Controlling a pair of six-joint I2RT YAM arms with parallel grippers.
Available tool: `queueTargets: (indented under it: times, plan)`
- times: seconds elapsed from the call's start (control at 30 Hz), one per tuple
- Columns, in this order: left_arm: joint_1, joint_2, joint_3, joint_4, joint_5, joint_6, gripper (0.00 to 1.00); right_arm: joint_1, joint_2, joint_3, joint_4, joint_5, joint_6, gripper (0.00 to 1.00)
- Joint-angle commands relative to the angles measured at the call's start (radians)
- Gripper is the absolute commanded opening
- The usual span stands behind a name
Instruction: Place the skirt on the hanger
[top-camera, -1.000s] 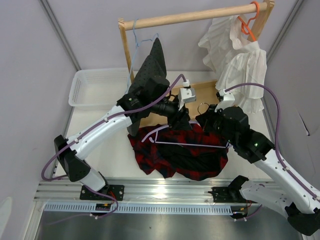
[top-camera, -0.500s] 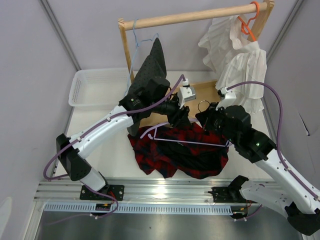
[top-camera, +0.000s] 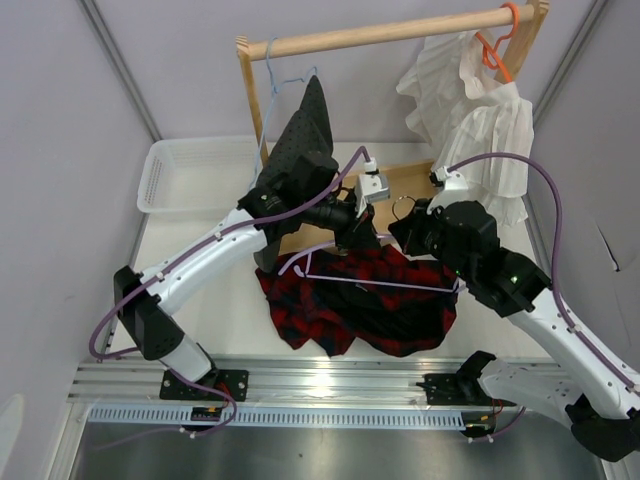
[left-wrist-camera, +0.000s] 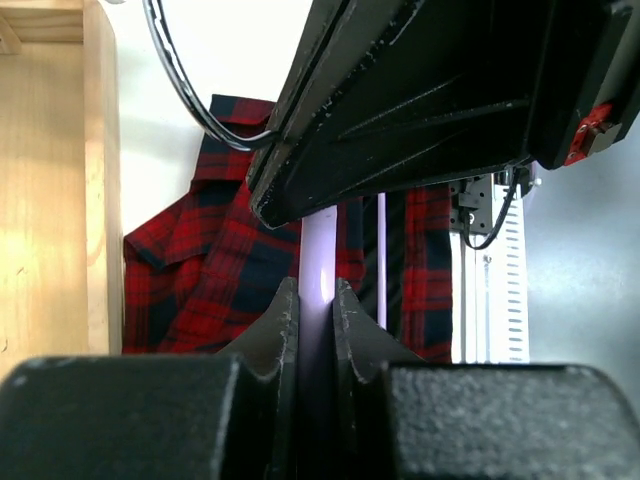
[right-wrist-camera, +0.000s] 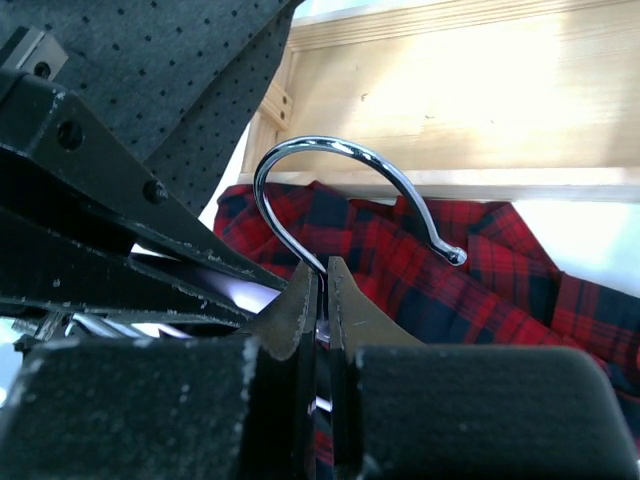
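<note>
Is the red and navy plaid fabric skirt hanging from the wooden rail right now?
No, the red-and-navy plaid skirt lies crumpled on the white table, beneath the pale lilac plastic hanger.

Pale lilac walls (top-camera: 60, 130) on both sides, white table (top-camera: 235, 322) evenly lit, wooden clothes rack (top-camera: 380, 35) at the back, white basket (top-camera: 165, 150) back-left, aluminium rail (top-camera: 330, 378) along near edge

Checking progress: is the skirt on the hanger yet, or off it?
Off. The skirt lies crumpled on the table; the hanger is held over it by the left gripper and right gripper.
</note>
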Motion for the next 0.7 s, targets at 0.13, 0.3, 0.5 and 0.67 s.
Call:
queueTargets:
  times: [0.13, 0.3, 0.5, 0.67]
  plan:
    - [-0.002, -0.094, 0.035, 0.038, 0.046, -0.111, 0.0, -0.001, 0.029, 0.134, 0.065, 0.071, -0.014, 0.0]
    - [0.021, -0.137, 0.068, 0.078, -0.043, -0.199, 0.0, -0.011, 0.061, 0.201, -0.006, 0.084, -0.011, 0.64]
    - [0.043, -0.189, 0.117, 0.084, -0.205, -0.262, 0.0, -0.046, 0.053, 0.269, -0.104, 0.101, 0.048, 0.83]
    - [0.061, -0.209, 0.248, 0.025, -0.417, -0.274, 0.0, -0.081, 0.006, 0.318, -0.141, 0.136, 0.082, 0.85]
